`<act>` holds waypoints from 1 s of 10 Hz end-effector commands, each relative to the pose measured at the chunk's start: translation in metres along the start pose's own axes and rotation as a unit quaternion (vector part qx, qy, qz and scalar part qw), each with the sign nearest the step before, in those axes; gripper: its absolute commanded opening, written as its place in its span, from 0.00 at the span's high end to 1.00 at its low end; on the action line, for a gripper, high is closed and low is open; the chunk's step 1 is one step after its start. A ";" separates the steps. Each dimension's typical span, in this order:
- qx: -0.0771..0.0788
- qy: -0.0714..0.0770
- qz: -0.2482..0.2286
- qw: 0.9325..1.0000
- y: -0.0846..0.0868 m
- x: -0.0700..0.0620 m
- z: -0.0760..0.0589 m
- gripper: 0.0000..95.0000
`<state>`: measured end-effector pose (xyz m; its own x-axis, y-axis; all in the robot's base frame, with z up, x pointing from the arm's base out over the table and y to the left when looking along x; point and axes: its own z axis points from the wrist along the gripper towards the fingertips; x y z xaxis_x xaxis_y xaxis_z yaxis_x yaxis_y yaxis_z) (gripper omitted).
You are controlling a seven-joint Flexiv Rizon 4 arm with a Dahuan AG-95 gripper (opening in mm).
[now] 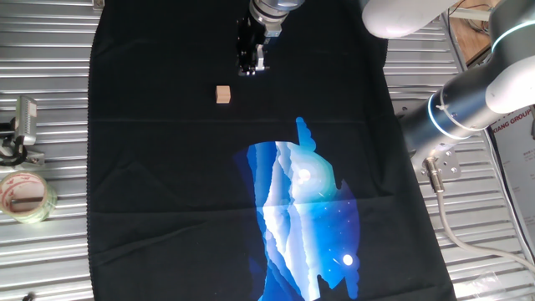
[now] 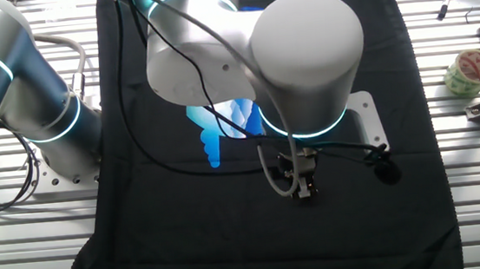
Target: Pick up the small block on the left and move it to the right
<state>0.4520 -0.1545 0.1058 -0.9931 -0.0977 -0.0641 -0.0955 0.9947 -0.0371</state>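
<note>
Small block [image 1: 222,94] on black cloth [image 1: 167,167], near pincer [image 1: 251,67], apart.

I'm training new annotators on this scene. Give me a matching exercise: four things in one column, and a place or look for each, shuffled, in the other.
Things:
1. small block
2. tool
3. roll of clear tape
4. blue mountain print

Descriptions:
A. on the bare metal slats, off the cloth
B. tan cube lying alone on the black cloth
C. bright picture on the black cloth
D. dark, at the arm's end, above the cloth near the cube and holding nothing

Pairs: 1-B, 2-D, 3-A, 4-C
</note>
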 end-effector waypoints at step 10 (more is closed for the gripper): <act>0.017 -0.004 -0.005 1.000 0.000 0.001 0.000 0.80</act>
<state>0.4500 -0.1550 0.1067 -0.9918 -0.1070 -0.0703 -0.1018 0.9921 -0.0728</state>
